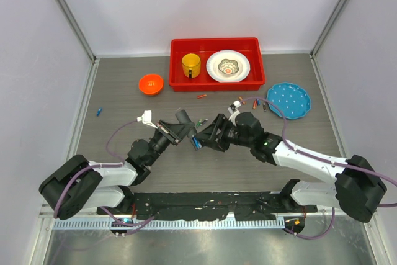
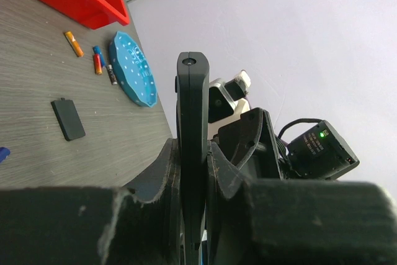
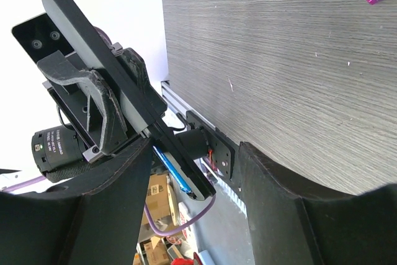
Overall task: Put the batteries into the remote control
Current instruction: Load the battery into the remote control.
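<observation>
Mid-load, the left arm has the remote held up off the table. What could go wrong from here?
1. The remote control is clamped in the left gripper in mid-air and tilted, so the blue battery at its lower end may slip out.
2. The right gripper has its jaws open on either side of that end, so a sideways move could knock the remote control askew.
</observation>
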Robot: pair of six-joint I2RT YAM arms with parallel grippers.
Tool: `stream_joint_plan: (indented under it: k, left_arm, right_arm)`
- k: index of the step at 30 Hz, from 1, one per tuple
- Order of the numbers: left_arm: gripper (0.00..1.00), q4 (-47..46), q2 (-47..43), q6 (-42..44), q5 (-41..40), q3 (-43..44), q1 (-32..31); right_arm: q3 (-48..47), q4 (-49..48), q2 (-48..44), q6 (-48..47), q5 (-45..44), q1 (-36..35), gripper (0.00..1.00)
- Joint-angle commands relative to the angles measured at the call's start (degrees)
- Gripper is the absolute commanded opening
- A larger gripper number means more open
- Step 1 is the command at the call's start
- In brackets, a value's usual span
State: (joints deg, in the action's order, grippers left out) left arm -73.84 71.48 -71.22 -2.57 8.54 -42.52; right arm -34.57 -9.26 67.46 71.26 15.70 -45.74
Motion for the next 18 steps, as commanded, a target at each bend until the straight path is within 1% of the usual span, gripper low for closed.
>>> stream_joint_plan:
  k: [1,15,18]
  left_arm:
    - [0.00,-7.1,-0.2,1.1,-0.2,0.0,-0.2]
    - [0.00,-7.9,0.3,0.9,0.4,0.2,-0.3]
    - [0.00,-7.8,0.1,0.9,0.4,0.3,-0.3]
  right_arm:
    - [-3.0,-2.1,0.3,0.5,-2.0,0.0,0.63]
    - [-3.8,-1.7,1.5,0.1,-2.6,0.0,0.63]
    - [-3.2,-1.7,1.7,0.1,-2.6,-0.1,0.60]
